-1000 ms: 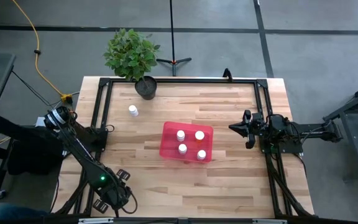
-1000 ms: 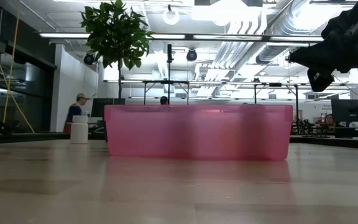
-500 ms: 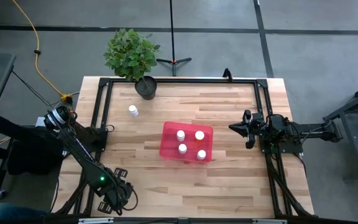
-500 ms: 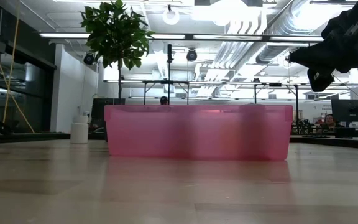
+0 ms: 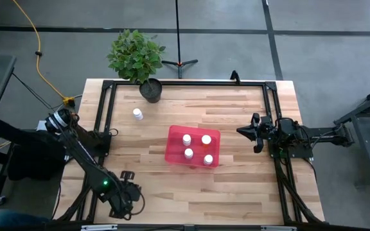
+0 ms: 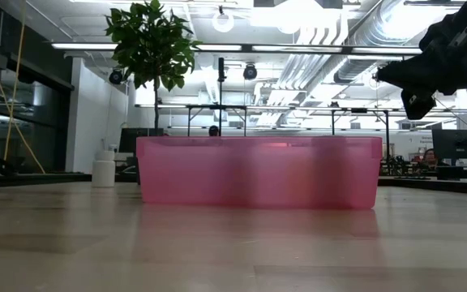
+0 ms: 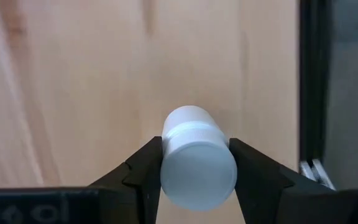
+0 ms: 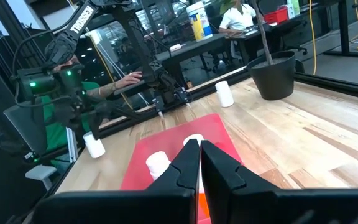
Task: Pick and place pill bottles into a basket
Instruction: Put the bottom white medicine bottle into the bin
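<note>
At the table's near-left corner, the left gripper (image 7: 197,171) clamps a white pill bottle (image 7: 197,160) between its two dark fingers (image 7: 143,171), the bottle's round end facing the wrist camera and its long axis running down from the fingers, toward the wood. From above, the left arm (image 5: 85,160) stretches from its base at the left edge toward the near edge of the table (image 5: 249,183), wrist bent down low.

Mid-table sits the red-pink basket (image 5: 174,154), holding four white-capped bottles (image 5: 187,138) that stand upright, caps up. A fifth bottle (image 5: 137,115) stands alone, upright, toward the far-left part of the table, near the dark plant pot (image 5: 151,90).

Off to the right side, the right gripper (image 5: 244,132) hangs above the table with its fingers pressed together, empty, pointing toward the basket; its arm reaches in level from the right rail.
</note>
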You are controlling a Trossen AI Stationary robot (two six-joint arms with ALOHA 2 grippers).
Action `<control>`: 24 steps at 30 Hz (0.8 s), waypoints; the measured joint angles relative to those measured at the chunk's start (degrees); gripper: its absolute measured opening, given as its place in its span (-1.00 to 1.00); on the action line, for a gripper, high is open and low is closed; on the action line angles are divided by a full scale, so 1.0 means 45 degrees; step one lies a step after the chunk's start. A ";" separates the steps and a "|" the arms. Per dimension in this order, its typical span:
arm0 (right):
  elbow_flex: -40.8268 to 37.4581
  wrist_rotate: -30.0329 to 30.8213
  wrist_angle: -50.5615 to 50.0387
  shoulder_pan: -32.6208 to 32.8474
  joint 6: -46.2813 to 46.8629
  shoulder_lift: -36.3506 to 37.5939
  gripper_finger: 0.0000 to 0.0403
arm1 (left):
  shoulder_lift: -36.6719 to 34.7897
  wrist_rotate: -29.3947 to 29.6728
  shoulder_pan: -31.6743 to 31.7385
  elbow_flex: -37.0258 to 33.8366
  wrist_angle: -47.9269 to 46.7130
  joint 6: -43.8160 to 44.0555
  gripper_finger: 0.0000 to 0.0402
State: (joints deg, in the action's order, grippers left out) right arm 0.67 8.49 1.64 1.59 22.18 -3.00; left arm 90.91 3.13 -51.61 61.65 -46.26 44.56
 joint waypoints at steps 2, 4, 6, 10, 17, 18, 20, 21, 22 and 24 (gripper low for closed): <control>0.0000 0.0005 0.0001 0.0004 -0.0022 0.0004 -0.97 | -0.0005 0.0348 0.0306 0.0000 0.0106 0.0270 -0.03; 0.0000 0.0022 0.0010 0.0003 -0.0022 -0.0001 -0.97 | -0.0006 0.0441 0.0666 0.0000 0.0393 0.0365 -0.03; -0.0002 0.0032 0.0021 -0.0006 -0.0027 0.0001 -0.97 | -0.0015 0.0453 0.1055 0.0000 0.0666 0.0364 -0.03; -0.0004 0.0034 0.0021 -0.0006 -0.0027 0.0004 -0.97 | -0.0015 0.0585 0.1925 0.0002 0.0747 0.0369 -0.03; -0.0005 0.0034 0.0022 -0.0006 0.0012 0.0004 -0.97 | -0.0367 0.0868 0.3167 0.0005 0.2032 -0.0402 -0.03; -0.0003 0.0034 0.0023 -0.0006 0.0010 0.0004 -0.97 | -0.0494 0.1008 0.3238 0.0005 0.2152 -0.0582 -0.03; -0.0005 0.0036 0.0026 -0.0006 0.0012 -0.0001 -0.97 | -0.0765 0.1337 0.3469 0.0005 0.2362 -0.0970 -0.03; -0.0002 0.0039 0.0026 -0.0008 0.0008 0.0001 -0.97 | -0.0904 0.1459 0.3601 0.0009 0.2484 -0.1140 -0.03; -0.0002 0.0039 0.0026 -0.0008 -0.0006 0.0004 -0.97 | -0.1051 0.1492 0.3735 0.0015 0.2500 -0.1266 -0.03; -0.0004 0.0035 0.0026 -0.0010 -0.0008 0.0004 -0.97 | -0.1321 0.1531 0.4066 0.0015 0.2452 -0.1457 -0.03</control>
State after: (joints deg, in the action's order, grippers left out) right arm 0.65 8.65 1.76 1.55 22.15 -2.98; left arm 84.97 10.02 -33.31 61.71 -35.22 38.00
